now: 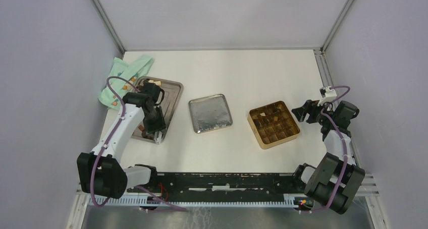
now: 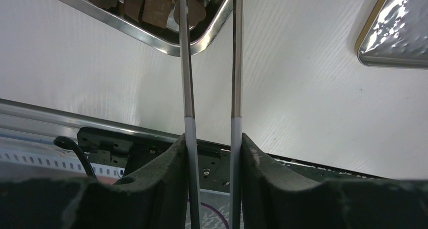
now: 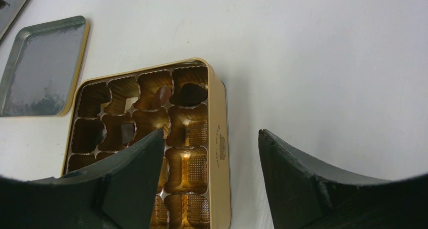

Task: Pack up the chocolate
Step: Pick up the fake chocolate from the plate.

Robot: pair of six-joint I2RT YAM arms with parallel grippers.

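Note:
Brown chocolate chunks (image 2: 154,7) lie in a steel tray (image 2: 146,36) at the left (image 1: 174,95). My left gripper (image 1: 154,120) (image 2: 212,138) hangs over that tray, shut on long metal tweezers (image 2: 188,88). Their two arms stand apart and run up over the tray's corner; the tips are out of view. The gold tin (image 1: 280,142) (image 3: 220,138) sits at the right, with dark chocolate (image 3: 192,94) in some compartments and others bare. My right gripper (image 1: 305,111) (image 3: 209,138) is open beside the tin's right edge, nothing between its fingers.
The tin's lid (image 1: 210,113) (image 3: 43,67) (image 2: 398,32) lies silver side up between tray and tin. A green patterned cloth (image 1: 123,77) lies behind the tray at the far left. The black rail (image 1: 227,181) runs along the table's near edge.

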